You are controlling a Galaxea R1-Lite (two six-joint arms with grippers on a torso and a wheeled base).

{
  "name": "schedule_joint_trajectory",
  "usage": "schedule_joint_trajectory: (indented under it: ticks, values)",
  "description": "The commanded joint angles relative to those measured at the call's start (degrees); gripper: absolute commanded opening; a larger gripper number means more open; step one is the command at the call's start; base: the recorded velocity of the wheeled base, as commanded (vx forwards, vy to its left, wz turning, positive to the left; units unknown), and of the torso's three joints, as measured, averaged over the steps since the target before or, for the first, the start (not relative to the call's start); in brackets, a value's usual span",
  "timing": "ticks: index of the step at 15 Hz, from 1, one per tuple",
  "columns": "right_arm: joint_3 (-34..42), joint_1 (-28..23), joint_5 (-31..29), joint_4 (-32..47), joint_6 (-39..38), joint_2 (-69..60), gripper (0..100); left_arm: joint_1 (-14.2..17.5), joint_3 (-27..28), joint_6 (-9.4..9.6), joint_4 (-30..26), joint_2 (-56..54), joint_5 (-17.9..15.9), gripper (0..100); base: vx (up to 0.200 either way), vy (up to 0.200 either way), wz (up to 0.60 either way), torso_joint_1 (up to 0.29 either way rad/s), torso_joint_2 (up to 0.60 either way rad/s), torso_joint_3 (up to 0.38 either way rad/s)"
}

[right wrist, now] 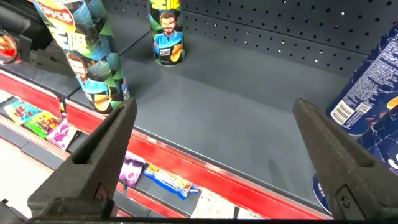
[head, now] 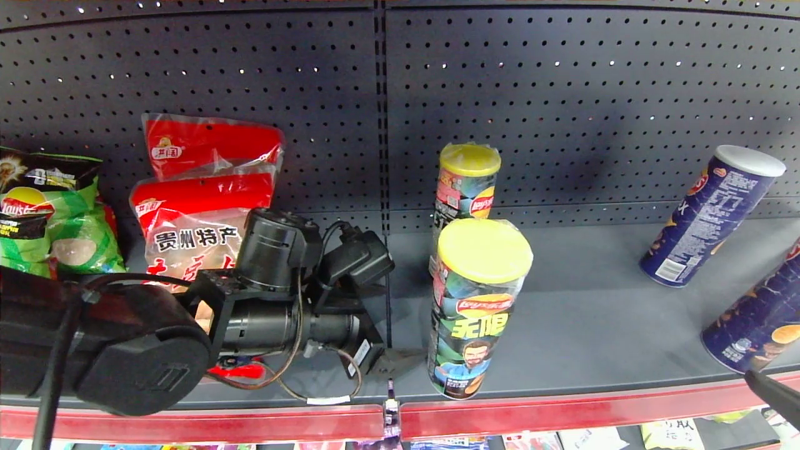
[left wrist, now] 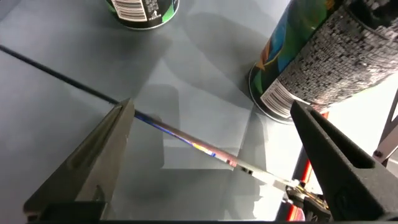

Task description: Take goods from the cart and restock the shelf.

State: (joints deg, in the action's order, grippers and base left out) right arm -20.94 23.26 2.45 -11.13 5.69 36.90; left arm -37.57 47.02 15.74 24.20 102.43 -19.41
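Note:
Two chip cans with yellow lids stand on the dark grey shelf (head: 594, 312), one at the front (head: 478, 312) and one behind it (head: 465, 181). My left gripper (head: 381, 356) hangs low over the shelf floor just left of the front can, open with nothing between its fingers (left wrist: 212, 107). The front can (left wrist: 280, 62) is close beside one finger, and the back can (left wrist: 143, 9) stands farther off. My right gripper (right wrist: 214, 106) is open and empty in front of the shelf's red edge (right wrist: 205, 171), right of the front can (right wrist: 87, 50). Its tip (head: 775, 390) shows at the lower right.
Two blue cans (head: 712, 212) (head: 756, 319) stand at the shelf's right end. Red snack bags (head: 200, 206) and a green chip bag (head: 56, 219) lean on the pegboard at the left. Bare shelf floor lies between the yellow-lidded and blue cans. More goods lie on the level below (right wrist: 168, 180).

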Motion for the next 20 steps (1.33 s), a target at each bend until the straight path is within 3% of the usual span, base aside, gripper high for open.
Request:
schedule_joint_trajectory:
  ticks: [1,7,15,19,20]
  values:
    - [-0.06,0.03,0.01,-0.03,0.02,0.54,100,-0.05,0.88,-0.01,0.06,0.85,-0.02,100,0.0,0.0,0.0,0.0,0.0,0.0]
    - [0.03,0.03,0.01,-0.03,-0.51,0.63,100,-1.72,4.13,-0.18,-0.03,3.13,-0.02,100,0.0,0.0,0.0,0.0,0.0,0.0]
    - [0.29,0.03,0.01,-0.03,-0.6,0.54,100,-1.36,3.34,-0.36,-0.03,2.78,0.42,100,0.0,0.0,0.0,0.0,0.0,0.0]
    - [0.73,-1.02,-0.08,-0.03,-1.12,0.28,100,5.75,-1.32,-0.53,-0.03,-5.48,2.09,100,0.0,0.0,0.0,0.0,0.0,0.0]
    - [0.73,-2.25,0.01,-0.03,-1.21,0.28,100,8.48,-3.51,-3.17,-0.38,-11.11,3.15,100,0.0,0.0,0.0,0.0,0.0,0.0]
